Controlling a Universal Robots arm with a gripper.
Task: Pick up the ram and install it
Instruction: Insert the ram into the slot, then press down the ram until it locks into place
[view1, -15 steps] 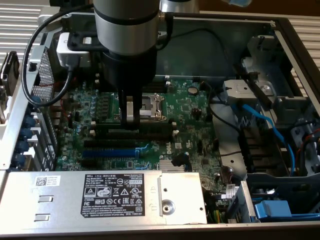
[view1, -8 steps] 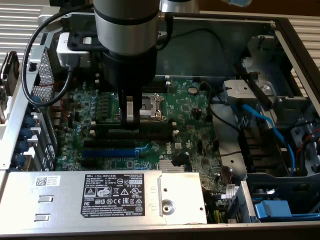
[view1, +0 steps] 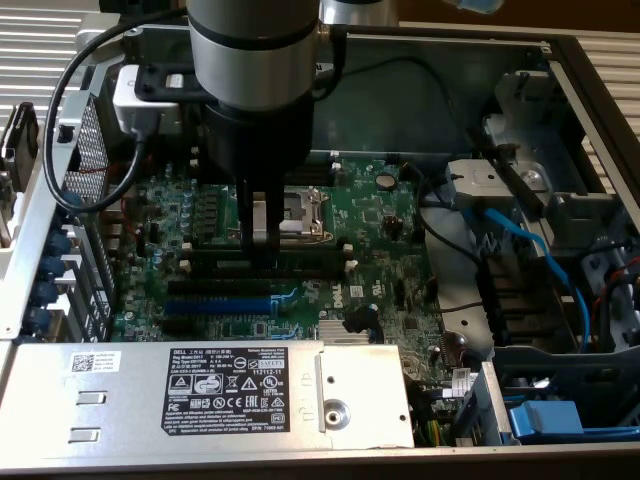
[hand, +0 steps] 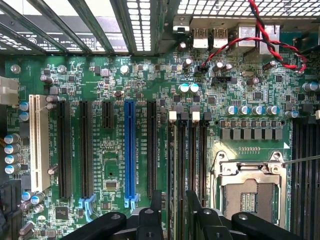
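My gripper (view1: 264, 238) hangs straight down over the black memory slots (hand: 199, 150) beside the CPU socket (view1: 300, 212) on the green motherboard (view1: 380, 240). Its two dark fingers (hand: 156, 207) stand apart, so it is open and holds nothing. The ram (view1: 312, 251) is a long, thin dark stick standing on edge in one of those slots, directly beneath the fingers. In the wrist view the ram (hand: 181, 160) shows as a narrow dark line running between white slot latches (hand: 173, 116) and the gap between the fingers.
A blue expansion slot (hand: 129, 150) and black slots (hand: 63, 150) lie beside the memory slots. The silver power supply (view1: 200, 395) sits at the near edge. Blue cables (view1: 545, 260) and a drive cage stand on the exterior view's right. The case wall (view1: 40, 200) rises on its left.
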